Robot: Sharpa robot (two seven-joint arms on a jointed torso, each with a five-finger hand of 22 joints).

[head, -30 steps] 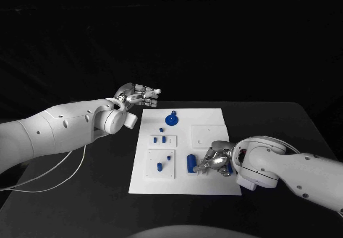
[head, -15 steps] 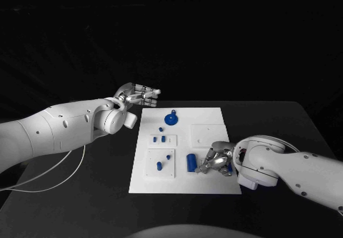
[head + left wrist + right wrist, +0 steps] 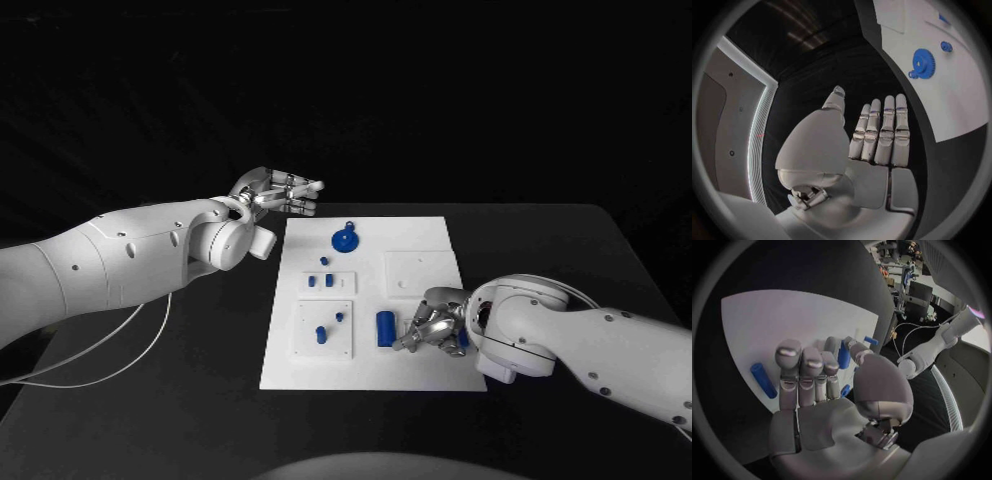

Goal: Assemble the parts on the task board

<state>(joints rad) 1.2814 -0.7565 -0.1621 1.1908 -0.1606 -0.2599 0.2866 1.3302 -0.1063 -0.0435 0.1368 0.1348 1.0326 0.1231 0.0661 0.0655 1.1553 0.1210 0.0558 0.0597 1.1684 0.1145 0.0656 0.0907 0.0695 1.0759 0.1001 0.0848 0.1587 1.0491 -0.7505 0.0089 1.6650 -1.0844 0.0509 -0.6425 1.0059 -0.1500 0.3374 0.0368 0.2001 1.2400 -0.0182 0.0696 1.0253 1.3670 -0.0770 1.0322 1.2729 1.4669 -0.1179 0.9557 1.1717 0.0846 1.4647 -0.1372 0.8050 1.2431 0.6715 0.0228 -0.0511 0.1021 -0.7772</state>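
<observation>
On the black surface (image 3: 577, 250), mid-width, lies the white board (image 3: 418, 375), long side running near to far. Blue gear (image 3: 346, 240) sits at board's far end, also seen in left wrist view (image 3: 922, 61). Small blue pegs (image 3: 327, 283) stand in raised white blocks on board's left half. Blue cylinder (image 3: 387, 328) lies flat near board's near-right part, just left of right robot hand (image 3: 436, 325). Right robot hand over board's right edge, holding no blue part; cylinder (image 3: 763, 380) lies apart from its fingers. Left robot hand (image 3: 281, 192) hangs off board's far-left corner, released, fingers (image 3: 881, 132) straight and side by side, holding nothing.
</observation>
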